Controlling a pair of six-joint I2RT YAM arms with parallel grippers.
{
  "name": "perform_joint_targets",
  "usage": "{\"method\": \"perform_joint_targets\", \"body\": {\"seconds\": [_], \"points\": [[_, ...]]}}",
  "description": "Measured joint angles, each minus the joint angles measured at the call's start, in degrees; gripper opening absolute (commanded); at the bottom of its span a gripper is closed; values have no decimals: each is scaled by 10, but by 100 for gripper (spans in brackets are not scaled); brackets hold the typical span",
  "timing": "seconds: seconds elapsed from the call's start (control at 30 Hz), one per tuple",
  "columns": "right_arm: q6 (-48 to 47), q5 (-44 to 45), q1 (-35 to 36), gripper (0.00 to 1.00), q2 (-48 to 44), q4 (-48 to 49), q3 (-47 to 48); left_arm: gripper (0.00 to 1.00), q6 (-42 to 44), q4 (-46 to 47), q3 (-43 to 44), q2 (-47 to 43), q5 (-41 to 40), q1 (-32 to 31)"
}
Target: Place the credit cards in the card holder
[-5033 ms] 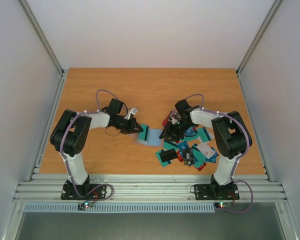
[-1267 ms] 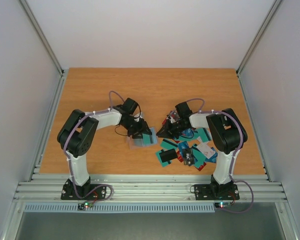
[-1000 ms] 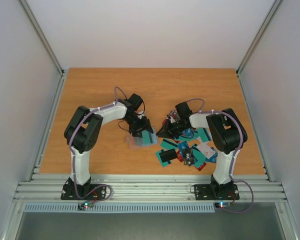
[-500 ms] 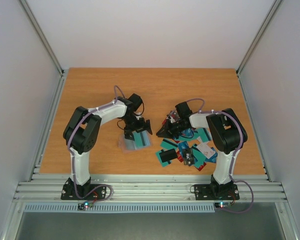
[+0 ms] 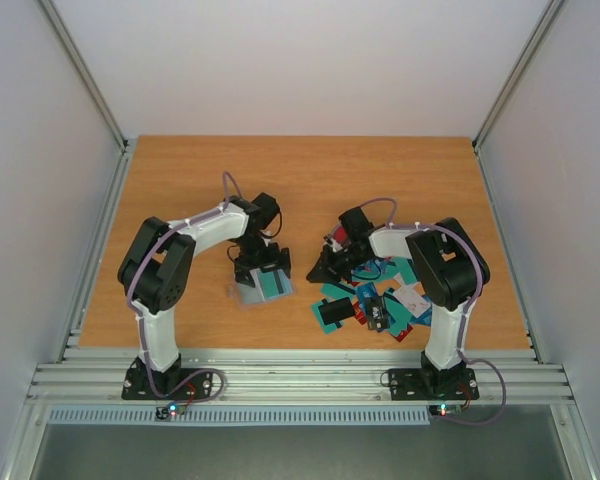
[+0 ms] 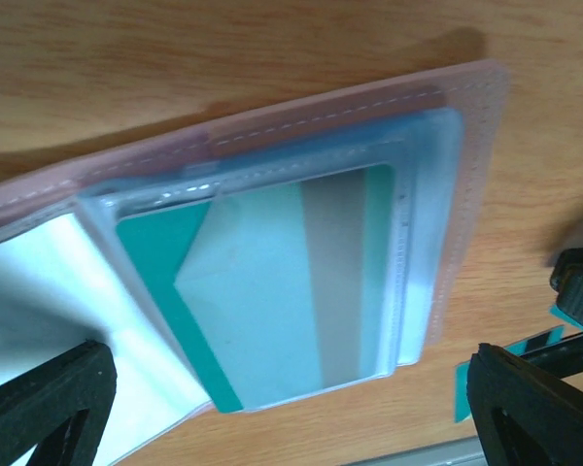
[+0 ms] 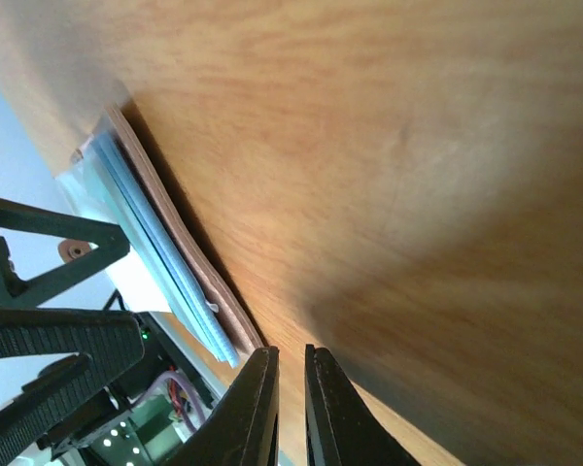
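Tabletop (image 5: 380, 170), left gripper (image 5: 262, 274) wide over card holder (image 6: 301, 126), right gripper (image 7: 290, 361) closed

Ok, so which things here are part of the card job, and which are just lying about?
Part of the job: card holder, teal card tucked in it, loose cards, left tool open, right tool shut.
Just there: table, metal rail, walls.

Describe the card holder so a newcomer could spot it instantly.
On the wooden table, look under the open left gripper, left of the loose card pile. The card holder lies there alone: a pinkish-tan stitched sleeve with clear pockets, one teal card showing inside.
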Motion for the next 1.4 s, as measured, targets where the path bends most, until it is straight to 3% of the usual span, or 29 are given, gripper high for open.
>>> {"method": "perform_joint_targets", "body": {"seconds": [0.17, 0.57, 1.1, 1.4], "points": [[-5, 7, 11, 10, 0, -8, 2, 98, 13, -14, 0, 0, -15, 0], [-4, 12, 23, 10, 0, -23, 7, 84, 17, 20, -15, 0, 7, -16], [-5, 17, 24, 8, 0, -33, 10, 84, 10, 68, -11, 0, 63, -23], [-3, 17, 25, 8, 0, -33, 11, 85, 6, 59, 35, 13, 65, -23]]}}
